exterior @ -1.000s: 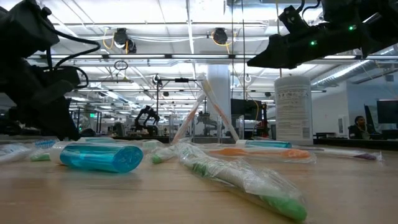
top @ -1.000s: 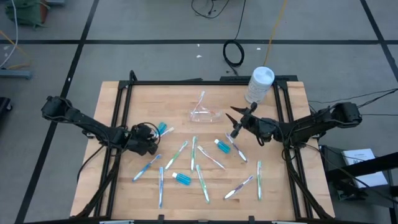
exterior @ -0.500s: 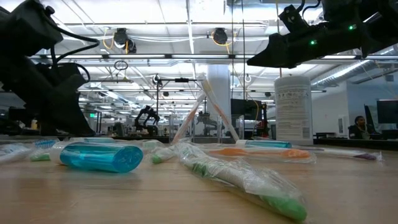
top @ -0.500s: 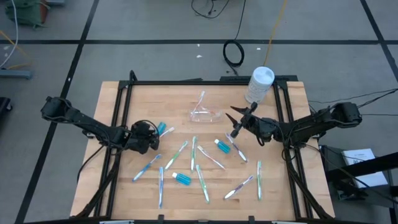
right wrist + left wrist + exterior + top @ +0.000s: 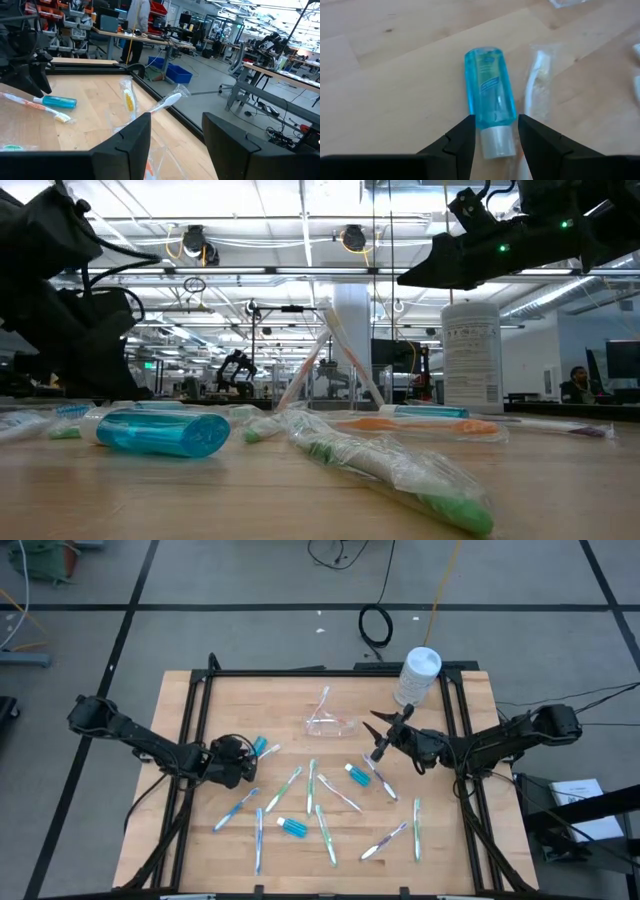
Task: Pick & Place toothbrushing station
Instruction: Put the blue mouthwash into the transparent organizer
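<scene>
The left gripper [image 5: 245,757] sat low over the table's [image 5: 200,840] left half, its jaws parted and lined up on either side of the white cap of a blue tube [image 5: 489,100]. That tube was short and translucent blue and lay flat on the wood, with a wrapped white toothbrush [image 5: 538,80] just beside it. Whether the fingers [image 5: 462,142] touched the cap I could not tell.

Toward 6 o'clock from the table's centre, wrapped toothbrushes [image 5: 322,825] in white, green and blue lay scattered flat, with a second blue tube [image 5: 292,828] among them. Toward 12 o'clock from them the clear plastic cup [image 5: 330,724] stood upright, a toothbrush sticking out of it.

At 3 o'clock from the cup the right gripper [image 5: 378,733] hung above the table with its fingers partly open and holding nothing. A third blue tube [image 5: 358,775] lay just below it. The white canister [image 5: 417,676] stood upright at the table's 1 o'clock edge.
</scene>
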`<state>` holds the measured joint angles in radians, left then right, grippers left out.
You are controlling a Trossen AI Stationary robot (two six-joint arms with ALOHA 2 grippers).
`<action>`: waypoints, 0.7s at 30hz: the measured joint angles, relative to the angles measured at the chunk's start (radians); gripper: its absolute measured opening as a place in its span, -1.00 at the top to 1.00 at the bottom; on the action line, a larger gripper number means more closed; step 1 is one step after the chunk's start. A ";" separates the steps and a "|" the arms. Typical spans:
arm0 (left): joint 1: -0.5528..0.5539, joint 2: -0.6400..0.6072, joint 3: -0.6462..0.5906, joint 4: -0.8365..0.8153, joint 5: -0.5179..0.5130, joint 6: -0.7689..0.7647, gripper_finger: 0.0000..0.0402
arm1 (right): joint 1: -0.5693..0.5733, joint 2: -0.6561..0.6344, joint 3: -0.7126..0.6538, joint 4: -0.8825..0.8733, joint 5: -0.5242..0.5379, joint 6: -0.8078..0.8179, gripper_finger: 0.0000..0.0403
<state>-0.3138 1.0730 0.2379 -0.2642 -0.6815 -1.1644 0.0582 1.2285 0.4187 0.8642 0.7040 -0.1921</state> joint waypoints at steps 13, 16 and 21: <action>-0.003 0.240 0.004 0.142 -0.052 -0.010 0.24 | 0.000 0.000 0.000 0.000 0.000 0.000 0.16; -0.003 0.259 0.003 0.162 -0.074 -0.013 0.24 | 0.000 0.000 0.000 -0.001 0.000 0.001 0.16; -0.002 0.266 0.001 0.209 -0.081 0.034 0.24 | 0.000 0.000 0.000 -0.001 0.000 0.001 0.16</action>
<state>-0.3160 1.3388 0.2386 -0.0554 -0.7624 -1.1300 0.0586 1.2286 0.4187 0.8634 0.7040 -0.1913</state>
